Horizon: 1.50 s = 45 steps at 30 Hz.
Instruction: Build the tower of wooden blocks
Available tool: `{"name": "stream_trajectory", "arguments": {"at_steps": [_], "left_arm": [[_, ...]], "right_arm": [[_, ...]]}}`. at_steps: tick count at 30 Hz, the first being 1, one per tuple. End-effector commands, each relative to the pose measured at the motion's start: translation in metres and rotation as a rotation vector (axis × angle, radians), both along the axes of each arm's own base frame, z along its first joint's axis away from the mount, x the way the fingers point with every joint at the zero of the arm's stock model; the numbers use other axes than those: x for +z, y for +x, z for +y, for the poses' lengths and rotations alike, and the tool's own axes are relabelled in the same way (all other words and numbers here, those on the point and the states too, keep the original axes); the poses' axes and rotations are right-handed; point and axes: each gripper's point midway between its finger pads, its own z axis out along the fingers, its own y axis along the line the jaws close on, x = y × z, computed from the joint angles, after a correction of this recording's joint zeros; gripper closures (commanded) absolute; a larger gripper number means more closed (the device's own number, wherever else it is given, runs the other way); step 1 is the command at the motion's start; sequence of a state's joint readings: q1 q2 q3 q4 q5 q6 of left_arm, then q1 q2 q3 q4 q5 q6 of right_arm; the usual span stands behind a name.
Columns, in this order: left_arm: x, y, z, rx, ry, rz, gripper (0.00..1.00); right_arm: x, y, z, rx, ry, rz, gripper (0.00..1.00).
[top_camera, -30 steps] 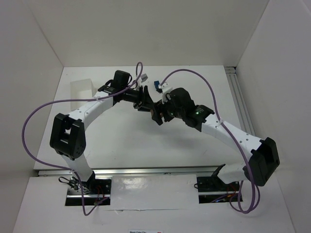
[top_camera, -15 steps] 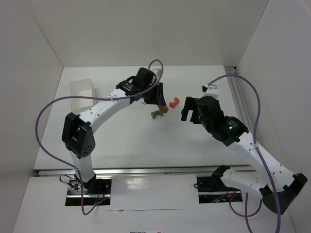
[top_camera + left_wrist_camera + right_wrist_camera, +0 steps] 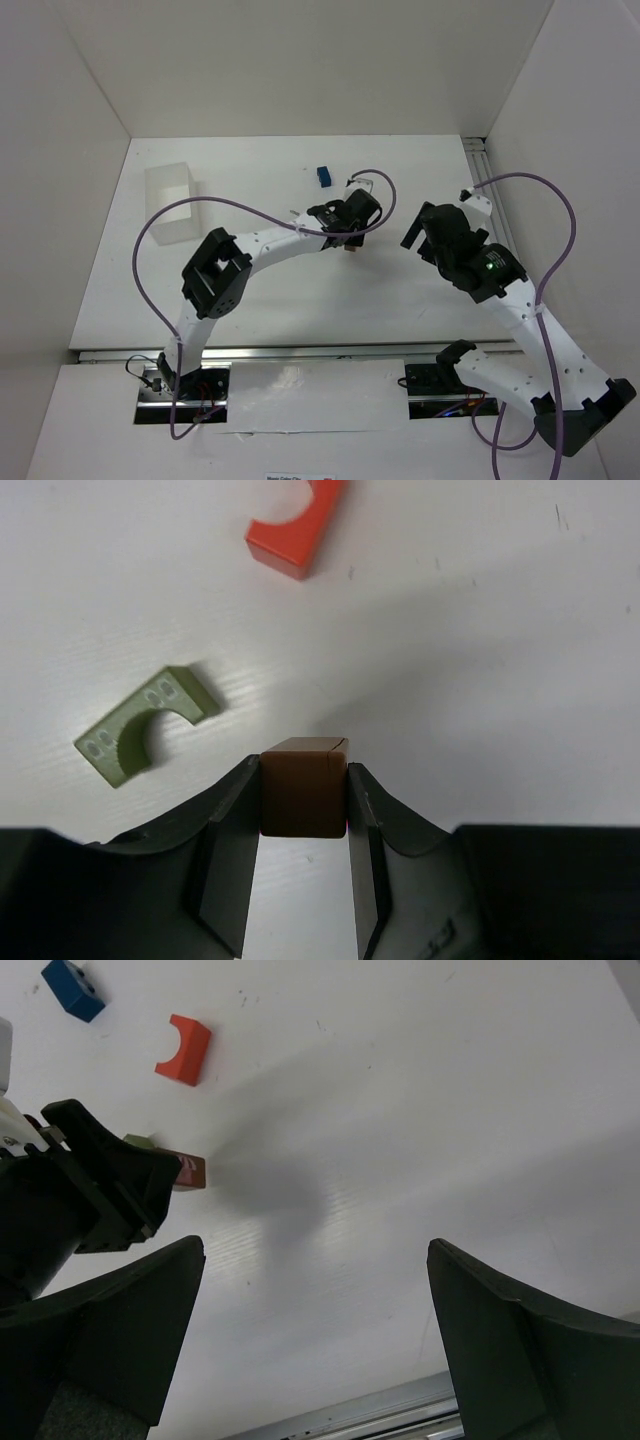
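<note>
Olive arch clear in left wrist view, hidden under arm from above, left claw pinching brown block, right claw wide apart, holding nothing.

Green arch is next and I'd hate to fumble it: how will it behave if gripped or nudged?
The olive green arch block looks like rigid painted wood, so it should not flex in a grip. Small and probably light, it would likely slide or spin on the smooth table if nudged. Its flat faces make rolling unlikely.
</note>
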State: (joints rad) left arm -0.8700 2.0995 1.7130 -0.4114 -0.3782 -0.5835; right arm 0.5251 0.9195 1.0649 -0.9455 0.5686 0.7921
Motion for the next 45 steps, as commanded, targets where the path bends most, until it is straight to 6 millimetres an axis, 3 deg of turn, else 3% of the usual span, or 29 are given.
{"name": "stream_trajectory", "arguments": {"at_steps": [1, 10, 17, 22, 30, 31, 34, 36, 39, 44, 45], "left_arm": [[0.008, 0.032, 0.007, 0.133, -0.014, -0.123, 1.0], [-0.02, 0.025, 0.016, 0.188, 0.051, -0.124, 1.0], [-0.027, 0.025, 0.015, 0.205, 0.062, -0.099, 0.99], [-0.039, 0.02, 0.014, 0.223, 0.056, -0.056, 0.89], [-0.039, 0.016, 0.014, 0.24, 0.038, -0.039, 0.51], [-0.04, 0.015, 0.016, 0.239, 0.045, -0.035, 0.51], [-0.036, 0.011, 0.011, 0.225, 0.033, -0.033, 0.5], [-0.031, 0.012, 0.01, 0.225, 0.025, -0.038, 0.37], [-0.026, 0.012, 0.01, 0.226, 0.018, -0.043, 0.33], [-0.006, 0.013, 0.009, 0.226, -0.016, -0.065, 0.26], [0.007, 0.008, 0.007, 0.218, -0.031, -0.074, 0.26]], "right_arm": [[0.0, -0.005, -0.015, -0.054, -0.027, -0.007, 0.0], [0.002, -0.003, -0.012, -0.042, -0.019, -0.018, 0.0], [0.0, -0.001, -0.008, -0.029, -0.008, -0.011, 0.0], [0.0, -0.001, -0.008, -0.024, -0.015, -0.01, 0.0], [-0.002, -0.003, -0.008, -0.017, -0.009, -0.006, 0.0], [-0.002, -0.003, -0.008, -0.017, -0.009, -0.007, 0.0], [-0.002, -0.004, -0.006, -0.011, -0.003, -0.003, 0.0], [-0.002, -0.004, -0.006, -0.011, -0.003, -0.003, 0.0], [-0.002, -0.004, -0.006, -0.005, -0.01, -0.002, 0.0], [-0.002, -0.004, -0.006, -0.005, -0.01, -0.002, 0.0], [0.001, -0.003, -0.006, -0.006, -0.006, -0.01, 0.0]]}}
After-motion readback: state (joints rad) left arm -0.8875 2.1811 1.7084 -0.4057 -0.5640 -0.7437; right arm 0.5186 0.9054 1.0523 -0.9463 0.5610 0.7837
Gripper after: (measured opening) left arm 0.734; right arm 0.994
